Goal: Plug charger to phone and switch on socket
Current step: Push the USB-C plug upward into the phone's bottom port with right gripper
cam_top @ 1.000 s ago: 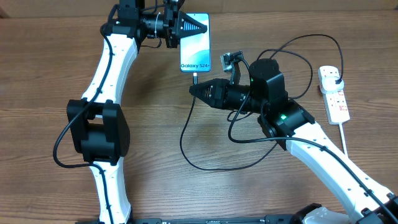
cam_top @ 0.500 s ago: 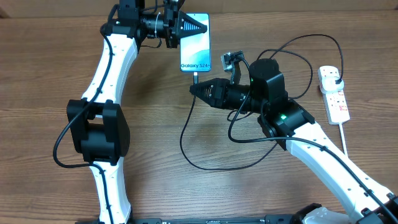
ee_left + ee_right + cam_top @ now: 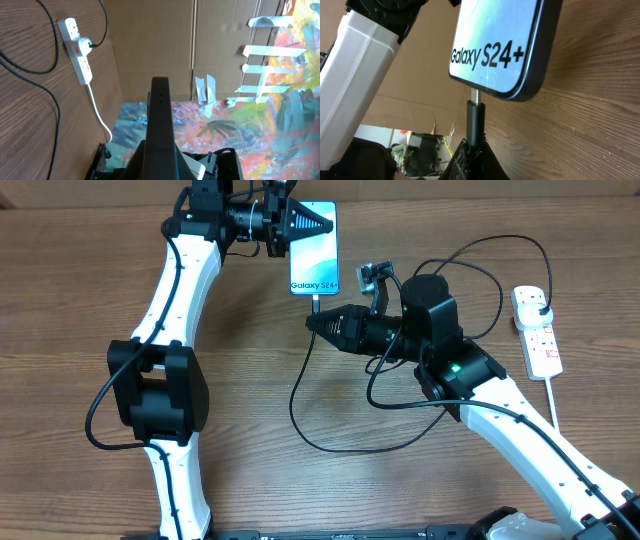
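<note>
**Inspector:** Where is the phone found?

**Assessor:** It is held above the surface by the left pincer, far and about centre, with the screen lit and turned up. The white text strip is at its near end.

**Inspector:** How is the left pincer recorded?

**Assessor:** It is closed. In the wrist view its fingers are seen as one blade with no gap. It is placed over the far left part of the phone.

**Inspector:** And the right pincer?

**Assessor:** It is closed on the connector of the charger, just near of the phone. The metal tip is seen meeting the port in the near edge. How deep it is seated cannot be told.

**Inspector:** How is the cable routed?

**Assessor:** It is looped nearward from the connector, then carried right and far to the socket.

**Inspector:** What is noted of the socket?

**Assessor:** It is laid at the far right, well apart from the phone. The plug head is seated in its far outlet. Red switch marks are seen, but their position cannot be told. A white cord is led off from its near end.
</note>
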You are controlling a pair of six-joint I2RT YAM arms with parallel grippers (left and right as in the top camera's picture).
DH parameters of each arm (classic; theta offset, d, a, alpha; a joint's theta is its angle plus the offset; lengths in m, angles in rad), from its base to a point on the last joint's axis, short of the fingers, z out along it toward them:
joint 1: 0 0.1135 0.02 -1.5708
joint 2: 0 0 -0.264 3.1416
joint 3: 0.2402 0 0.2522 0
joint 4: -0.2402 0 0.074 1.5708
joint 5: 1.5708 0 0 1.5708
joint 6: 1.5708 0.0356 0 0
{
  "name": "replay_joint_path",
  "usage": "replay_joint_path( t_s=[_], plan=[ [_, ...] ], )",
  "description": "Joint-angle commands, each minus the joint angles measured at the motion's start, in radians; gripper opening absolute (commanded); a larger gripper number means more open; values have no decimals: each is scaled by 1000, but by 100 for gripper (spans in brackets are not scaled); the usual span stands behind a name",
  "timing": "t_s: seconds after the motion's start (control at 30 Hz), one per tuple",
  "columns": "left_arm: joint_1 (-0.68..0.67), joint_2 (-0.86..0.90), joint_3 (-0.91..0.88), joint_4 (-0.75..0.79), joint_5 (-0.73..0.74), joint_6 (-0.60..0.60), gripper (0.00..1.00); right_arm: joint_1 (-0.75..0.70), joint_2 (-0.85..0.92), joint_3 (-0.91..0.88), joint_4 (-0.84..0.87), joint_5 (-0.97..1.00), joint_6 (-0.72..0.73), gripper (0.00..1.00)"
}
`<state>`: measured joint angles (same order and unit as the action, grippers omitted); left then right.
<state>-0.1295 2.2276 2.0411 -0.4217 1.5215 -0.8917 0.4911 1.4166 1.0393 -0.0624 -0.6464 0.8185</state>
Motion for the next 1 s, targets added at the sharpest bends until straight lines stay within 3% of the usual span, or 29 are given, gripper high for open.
replay_joint_path(
  t_s=[0.0, 0.97],
  plan=[
    [-10, -4, 16, 3, 17, -14, 4, -4, -1, 0, 5, 9, -7, 4],
    [-23, -4, 16, 4, 37, 0, 4, -5, 0, 0, 6, 10, -7, 4]
  ],
)
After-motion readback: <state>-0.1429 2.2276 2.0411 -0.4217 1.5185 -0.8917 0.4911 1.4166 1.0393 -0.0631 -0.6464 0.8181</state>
